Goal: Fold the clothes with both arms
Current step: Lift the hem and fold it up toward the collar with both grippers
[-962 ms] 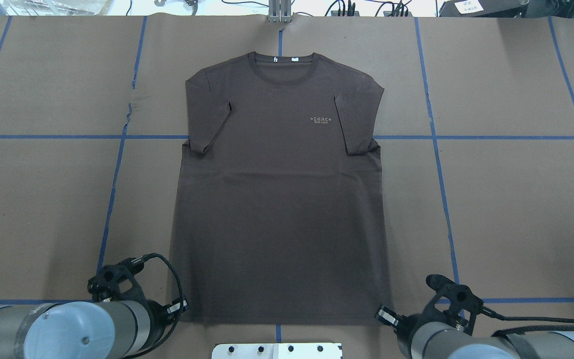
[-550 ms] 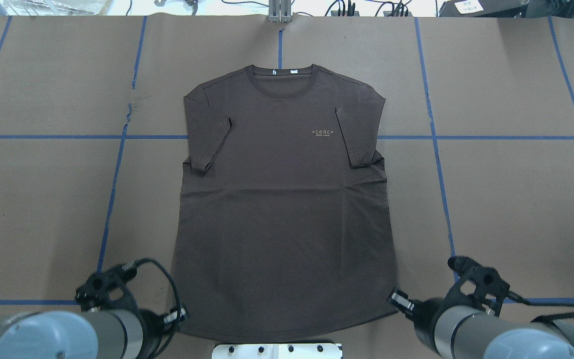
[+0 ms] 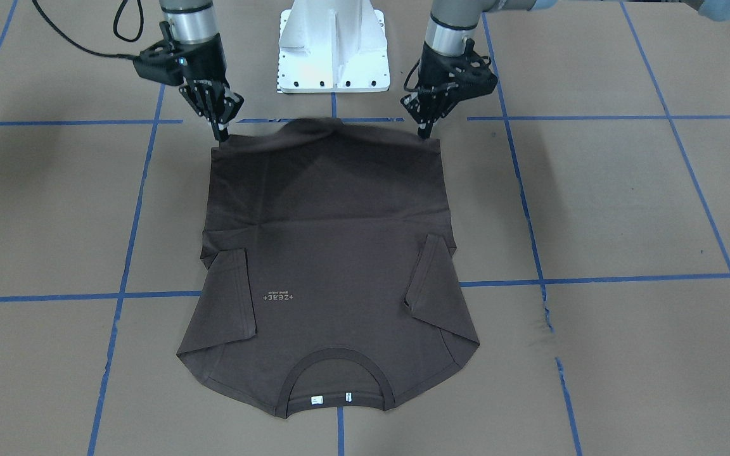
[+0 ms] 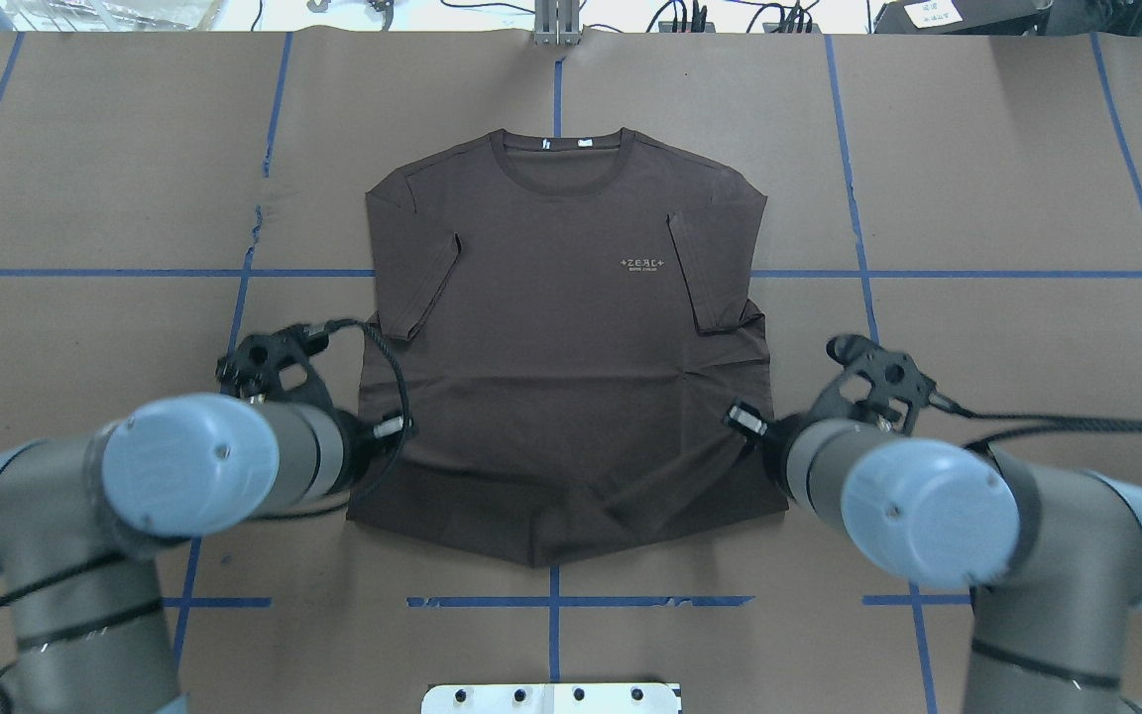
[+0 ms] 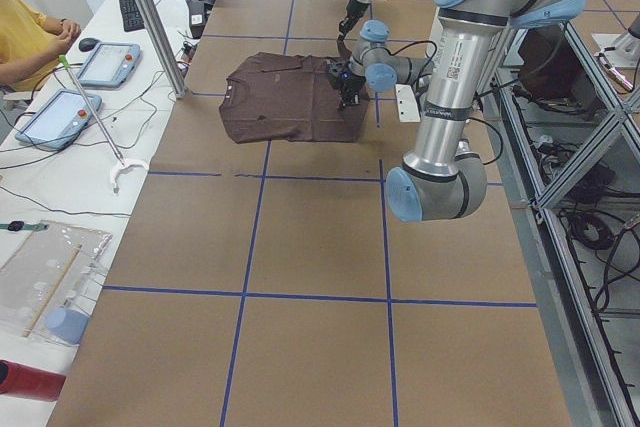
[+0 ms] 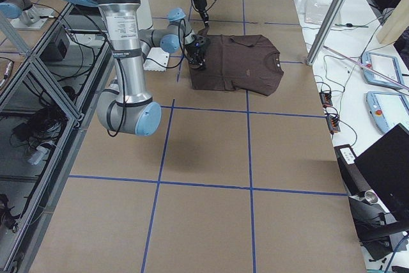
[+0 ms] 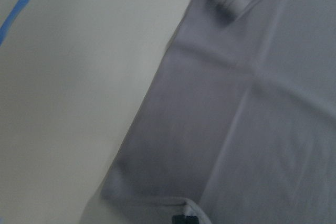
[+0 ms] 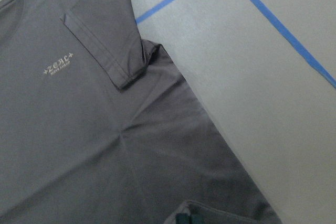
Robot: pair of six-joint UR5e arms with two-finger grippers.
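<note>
The dark brown-grey t-shirt (image 3: 327,253) lies chest up with both sleeves folded in and its collar (image 3: 333,373) at the far side from me. My left gripper (image 3: 426,132) is shut on one hem corner. My right gripper (image 3: 220,136) is shut on the other. Both hold the hem lifted off the table, and it sags between them. In the overhead view the shirt (image 4: 561,347) shows, and so do my fingers. Each wrist view shows a folded hem corner at the fingertips (image 7: 184,219) (image 8: 188,219).
The white base pedestal (image 3: 333,50) stands just behind the lifted hem. Blue tape lines (image 3: 593,278) cross the brown paper table cover. A side table with tablets (image 5: 105,62) and an operator (image 5: 25,42) runs along the far edge.
Both arms have moved forward from the table's near edge and risen, carrying the hem corners towards the collar. The shirt's lower part now hangs lifted, away from the pedestal.
</note>
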